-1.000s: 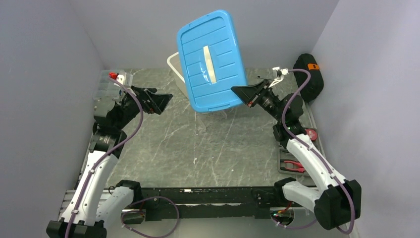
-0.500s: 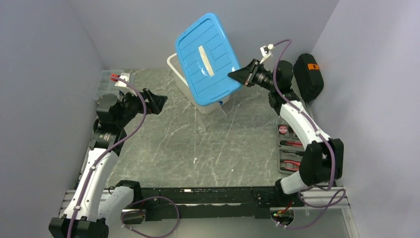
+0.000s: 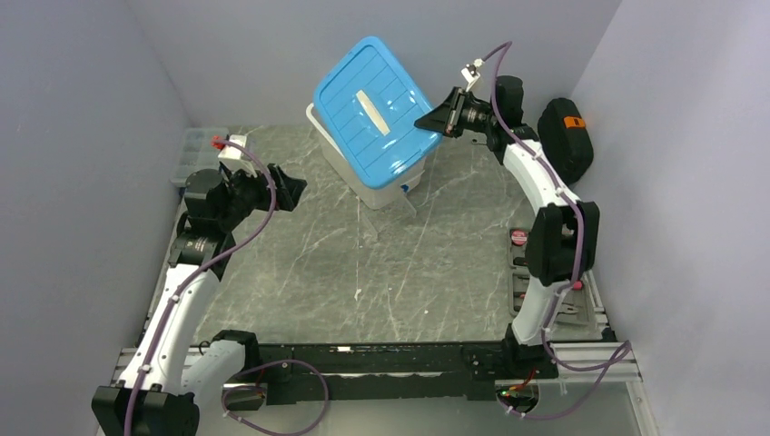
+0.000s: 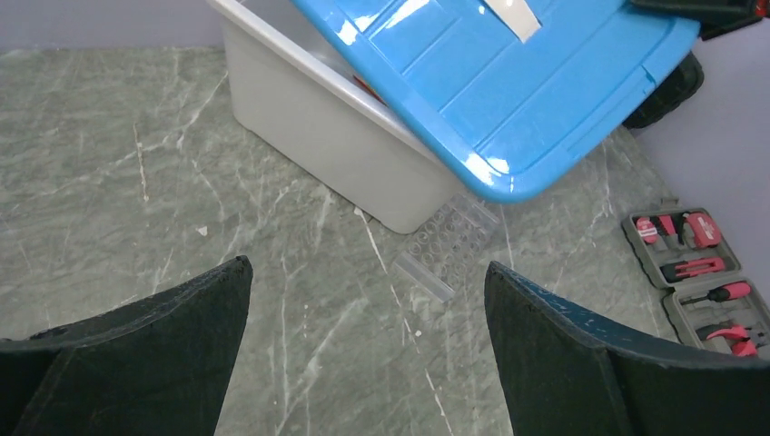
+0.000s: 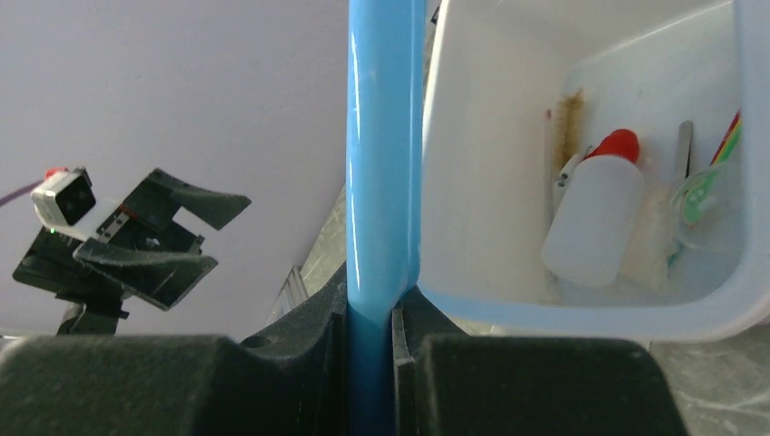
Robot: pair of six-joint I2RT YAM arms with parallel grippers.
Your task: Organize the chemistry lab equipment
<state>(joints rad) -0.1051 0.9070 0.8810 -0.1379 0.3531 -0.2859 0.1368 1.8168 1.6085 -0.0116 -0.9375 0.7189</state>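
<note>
Top external view, from the left: a clear organizer box [image 3: 192, 150] sits at the far-left edge of the surface [image 3: 363, 272], which is grey and marble-veined. Near it the left end effector [image 3: 291, 188] hovers with its jaws spread wide, holding nothing. Toward the back stands a white plastic bin [image 3: 368, 186], with a glossy, ribbed blue lid [image 3: 372, 109] tilted over it and hiding most of the opening. A clear tube rack [image 4: 451, 238], dotted with round holes, lies on the surface just beside the bin's near corner. The right wrist view looks inside the bin: a translucent squeeze bottle [image 5: 590, 227] with a red nozzle lies beside a wire brush [image 5: 570, 113]. The right end effector [image 3: 430, 123] is clamped on the lid's right edge. Further right are a black case [image 3: 563, 136] and a tool tray [image 4: 695, 272] of red-handled tools.
</note>
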